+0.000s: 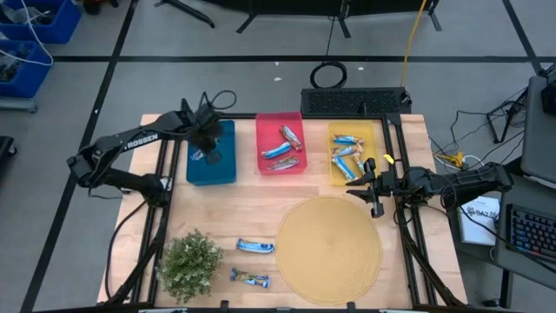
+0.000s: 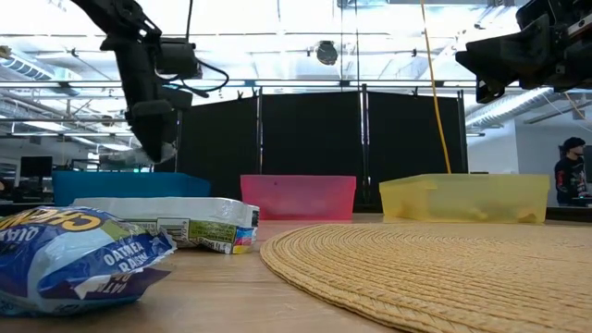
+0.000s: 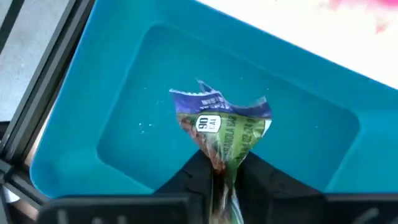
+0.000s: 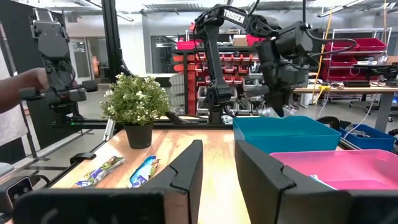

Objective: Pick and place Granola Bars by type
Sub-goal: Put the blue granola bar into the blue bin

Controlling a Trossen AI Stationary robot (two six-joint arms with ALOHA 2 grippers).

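My left gripper [image 1: 208, 149] hangs over the blue bin [image 1: 211, 165], shut on a green-and-blue granola bar [image 3: 222, 127]. Two more bars [image 1: 255, 247] [image 1: 250, 278] lie flat on the table near the plant. The red bin [image 1: 280, 143] holds a few bars [image 1: 284, 149], and the yellow bin [image 1: 355, 155] holds several blue-and-white ones [image 1: 346, 155]. My right gripper [image 1: 363, 189] is open in the air beside the yellow bin's near end, above the mat's far edge. My left gripper pinches the green-and-blue bar by one end [image 3: 221, 169] between its two fingers, coming from above and pointing down. The bar hangs below the fingers, clear of the blue bin's floor, its crimped free end [image 3: 211, 99] lowest.
A round woven mat [image 1: 330, 248] covers the table's near right. A small potted plant [image 1: 189, 263] stands at the near left corner. Black frame rails run along both table sides. A person's hand [image 4: 18, 87] shows beyond the table in the right wrist view.
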